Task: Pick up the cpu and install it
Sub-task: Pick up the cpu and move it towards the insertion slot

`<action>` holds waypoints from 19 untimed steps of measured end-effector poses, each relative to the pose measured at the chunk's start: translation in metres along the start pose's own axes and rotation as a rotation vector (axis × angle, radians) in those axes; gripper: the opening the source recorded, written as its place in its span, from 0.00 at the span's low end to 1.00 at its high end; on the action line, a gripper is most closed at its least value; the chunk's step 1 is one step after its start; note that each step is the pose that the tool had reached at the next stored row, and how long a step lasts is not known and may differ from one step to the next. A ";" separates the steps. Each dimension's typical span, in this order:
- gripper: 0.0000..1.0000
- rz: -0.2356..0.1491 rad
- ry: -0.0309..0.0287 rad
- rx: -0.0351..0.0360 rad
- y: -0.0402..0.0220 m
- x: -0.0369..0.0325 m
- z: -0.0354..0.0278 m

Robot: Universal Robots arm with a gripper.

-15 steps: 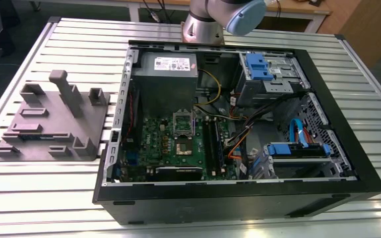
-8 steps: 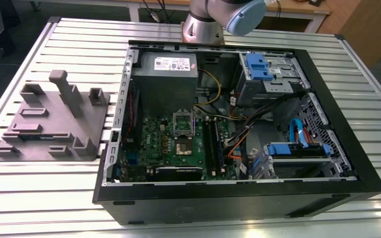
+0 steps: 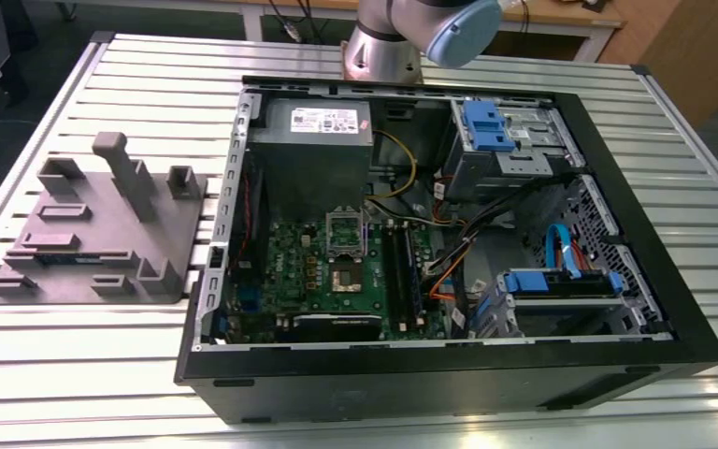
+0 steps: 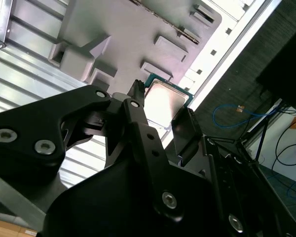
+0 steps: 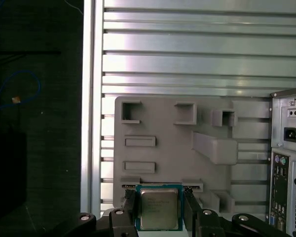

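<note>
The cpu (image 5: 159, 207) is a flat square chip with a silver-grey metal top and a green rim. It sits between the two black fingers (image 5: 129, 206) of my gripper (image 5: 159, 211), which is shut on it. The second wrist view shows the cpu (image 4: 165, 101) held well above the grey fixture plate (image 4: 128, 39). In the exterior view the open computer case (image 3: 658, 346) lies on the table, with the green motherboard (image 3: 291, 271) and its cpu socket (image 3: 347, 251) exposed.
A grey fixture plate (image 3: 97, 234) with raised blocks and slots lies at the exterior view's left of the case, on the slatted metal table (image 3: 147, 84). The case's rear panel (image 5: 288, 158) borders the fixture (image 5: 167, 143). The arm's base (image 3: 391, 47) stands behind the case.
</note>
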State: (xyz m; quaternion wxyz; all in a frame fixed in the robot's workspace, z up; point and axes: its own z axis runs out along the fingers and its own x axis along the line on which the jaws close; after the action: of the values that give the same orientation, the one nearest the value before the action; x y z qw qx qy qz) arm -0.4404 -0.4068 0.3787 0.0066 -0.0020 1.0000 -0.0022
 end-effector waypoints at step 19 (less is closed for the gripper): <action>0.47 0.000 0.0000 0.0000 0.0000 -0.0127 0.0002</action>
State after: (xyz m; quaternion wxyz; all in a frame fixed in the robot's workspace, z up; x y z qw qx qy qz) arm -0.4278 -0.4067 0.3787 0.0066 -0.0020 1.0000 -0.0022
